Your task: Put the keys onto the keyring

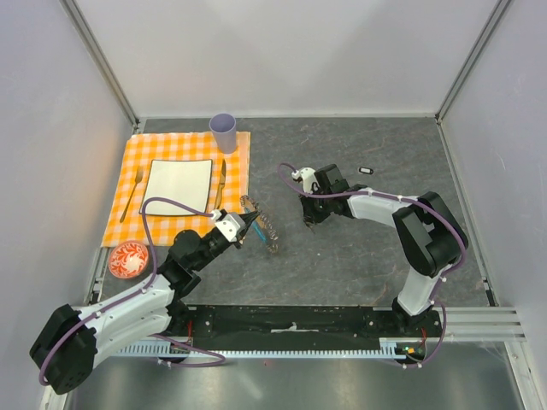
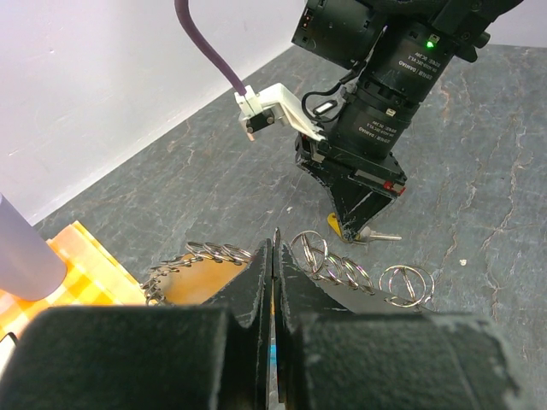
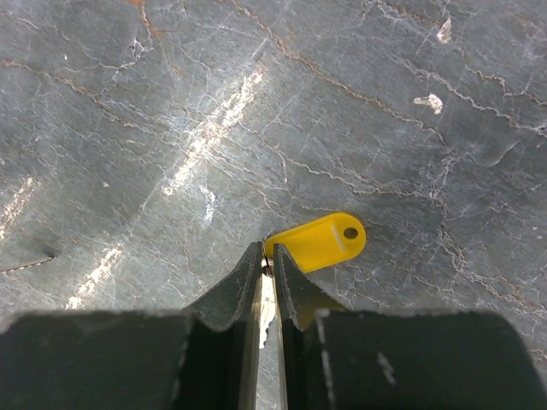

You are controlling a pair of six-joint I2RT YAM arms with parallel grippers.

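The keyring (image 1: 263, 225) is a loop of linked metal rings held up above mid-table, right of the placemat. My left gripper (image 1: 249, 229) is shut on it; a sliver of its blue section shows between the closed fingers, and rings (image 2: 342, 269) fan out to either side of my left gripper (image 2: 274, 243). My right gripper (image 1: 309, 220) points down at the table over a key with a yellow tag (image 3: 320, 241). The jaws of my right gripper (image 3: 267, 252) stand a narrow slit apart, straddling the metal blade. The left wrist view shows that yellow key (image 2: 335, 224) under the right fingers. A small black and white object lies apart, far right.
An orange checked placemat (image 1: 120, 213) at the left carries a white plate (image 1: 178, 186), a fork (image 1: 131, 195) and a second piece of cutlery (image 1: 220, 182). A purple cup (image 1: 223, 132) stands at its far edge. A red patterned bowl (image 1: 129, 259) sits near the left arm.
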